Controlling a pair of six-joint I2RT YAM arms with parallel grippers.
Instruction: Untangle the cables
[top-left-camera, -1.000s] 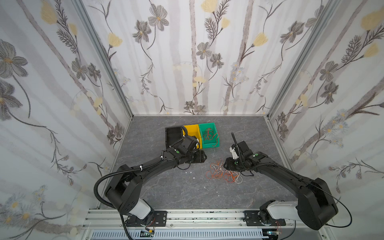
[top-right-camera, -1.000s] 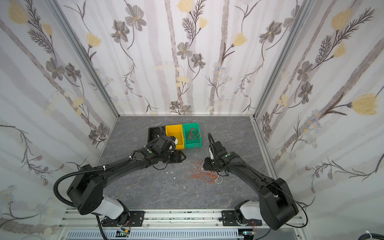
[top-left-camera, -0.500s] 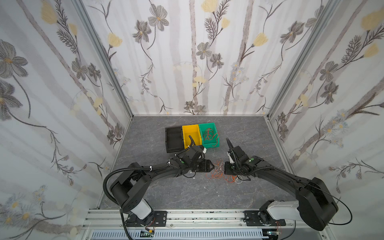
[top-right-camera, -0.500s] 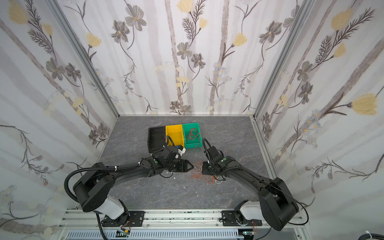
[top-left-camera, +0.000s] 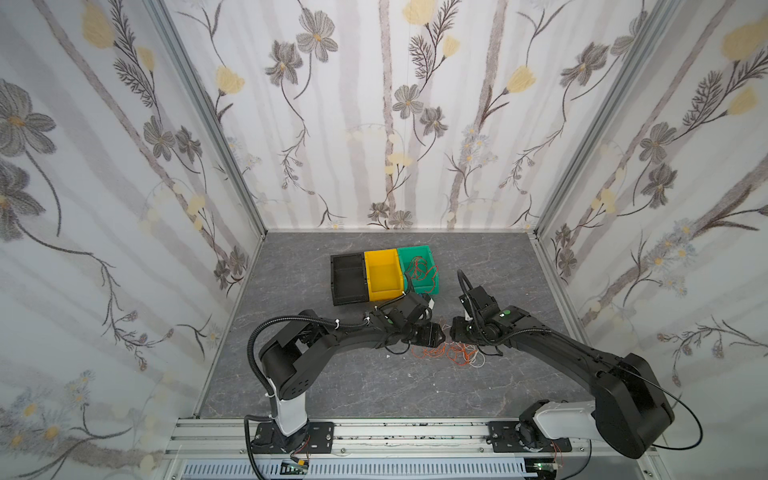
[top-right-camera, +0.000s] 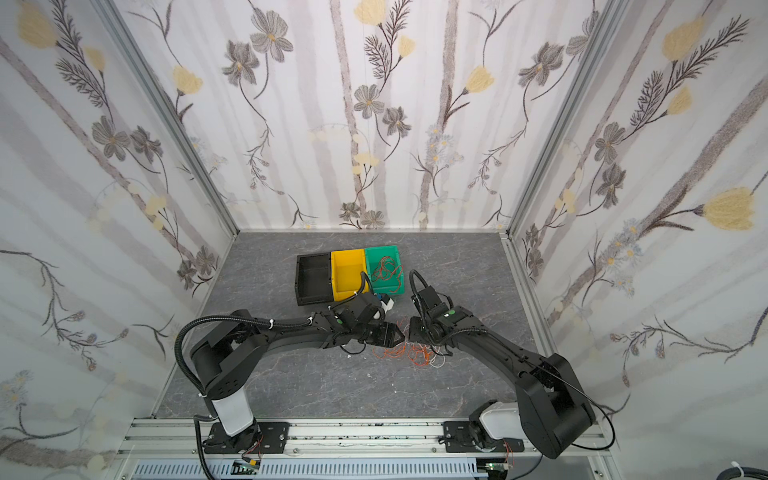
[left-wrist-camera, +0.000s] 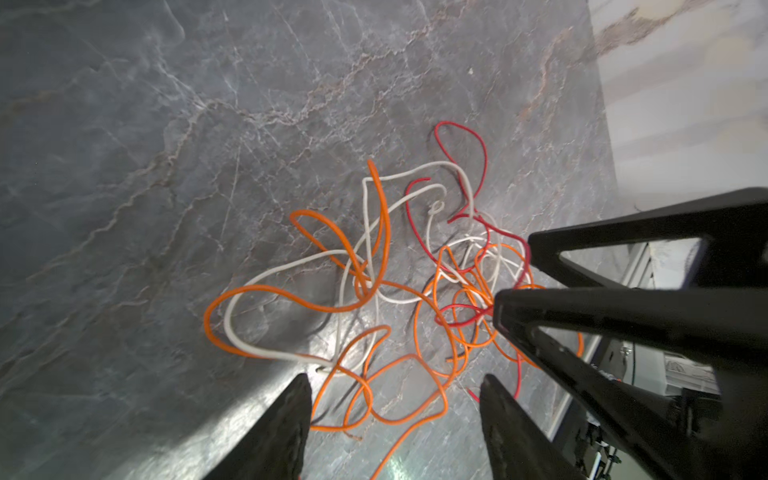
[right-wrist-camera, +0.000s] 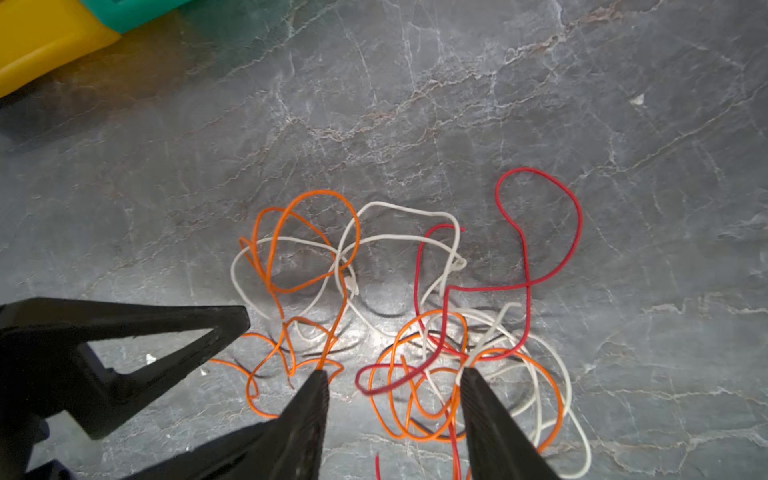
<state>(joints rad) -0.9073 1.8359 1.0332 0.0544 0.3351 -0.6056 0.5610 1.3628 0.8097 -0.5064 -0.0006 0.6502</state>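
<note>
Top views, left gripper (top-left-camera: 436, 332): one second earlier at the front of the yellow bin (top-left-camera: 382, 276); now low at the edge of the cables (top-left-camera: 453, 353), as both top views show.
Top views, right gripper (top-left-camera: 455, 331): one second earlier already low over the heap; now still there, with its tips facing the left tips and just apart from them.
Top views, cables: a loose red, orange and white heap on the bench (top-left-camera: 374, 386), near the bins. A few red strands (top-left-camera: 419, 270) lie in the green bin (top-left-camera: 413, 249).
Left wrist view, left jaws: released and spread over orange loops (left-wrist-camera: 368, 388) that lie flat between them. Nothing is clamped.
Left wrist view, right gripper (left-wrist-camera: 513, 269): reaches in over the denser red-and-orange part of the heap.
Right wrist view, right jaws: released and straddling the knot (right-wrist-camera: 432, 357). One tip touches an orange strand, but none is pinched.
Meaning for the task: the approach appears complete and both arms look placed for a two-sided pull. No grasp is made yet. The heap remains tangled, so the work is probably at an early stage.
</note>
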